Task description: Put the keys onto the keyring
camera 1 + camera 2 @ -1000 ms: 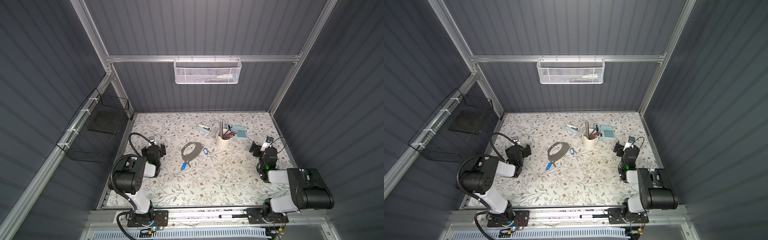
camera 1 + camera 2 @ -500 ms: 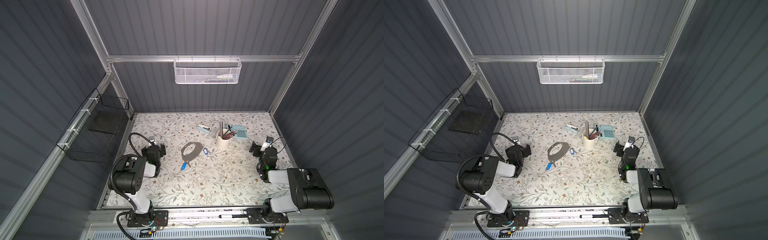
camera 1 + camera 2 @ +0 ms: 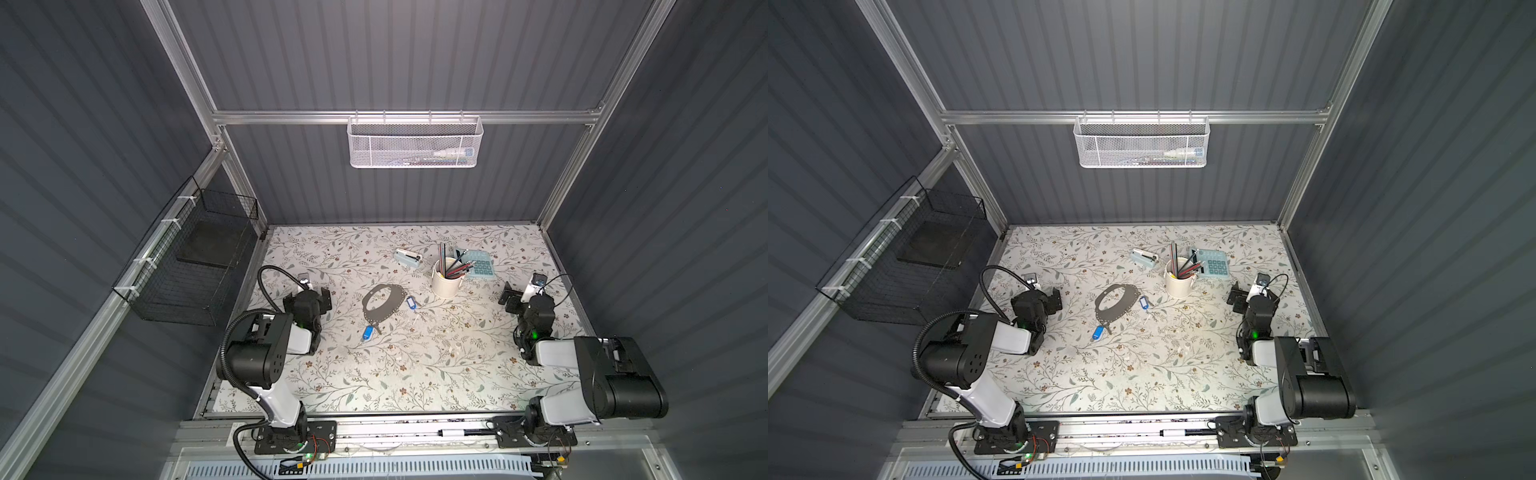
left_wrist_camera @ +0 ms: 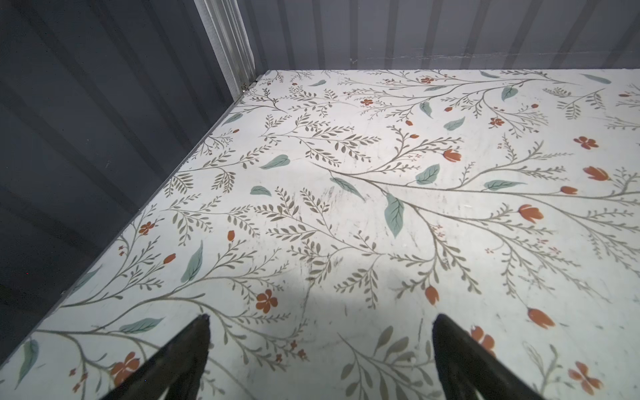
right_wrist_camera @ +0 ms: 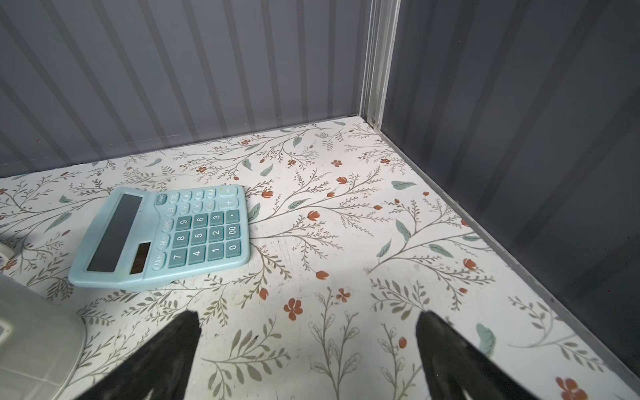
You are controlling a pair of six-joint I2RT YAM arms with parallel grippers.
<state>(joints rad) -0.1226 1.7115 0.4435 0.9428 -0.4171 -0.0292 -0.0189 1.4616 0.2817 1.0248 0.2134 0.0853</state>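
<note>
The keyring [image 3: 391, 311] [image 3: 1126, 309], a thin grey oval loop, lies flat mid-table in both top views. One of the keys, with a blue tag [image 3: 411, 302] [image 3: 1144, 302], rests against its right rim. A second blue-tagged key [image 3: 368, 331] [image 3: 1098, 331] lies just off its near end. My left gripper [image 3: 316, 291] [image 3: 1045, 293] [image 4: 320, 322] is open over bare table well left of the ring. My right gripper [image 3: 521, 293] [image 3: 1246, 293] [image 5: 308, 317] is open near the right wall, also empty. Neither wrist view shows the keys or keyring.
A white cup [image 3: 446, 284] [image 3: 1179, 284] of pencils stands right of the ring. Behind it lie a pale blue calculator [image 3: 482, 266] [image 5: 166, 235] and a stapler [image 3: 408, 257]. A black wire basket [image 3: 195, 266] hangs on the left wall, a white one [image 3: 415, 141] on the back rail.
</note>
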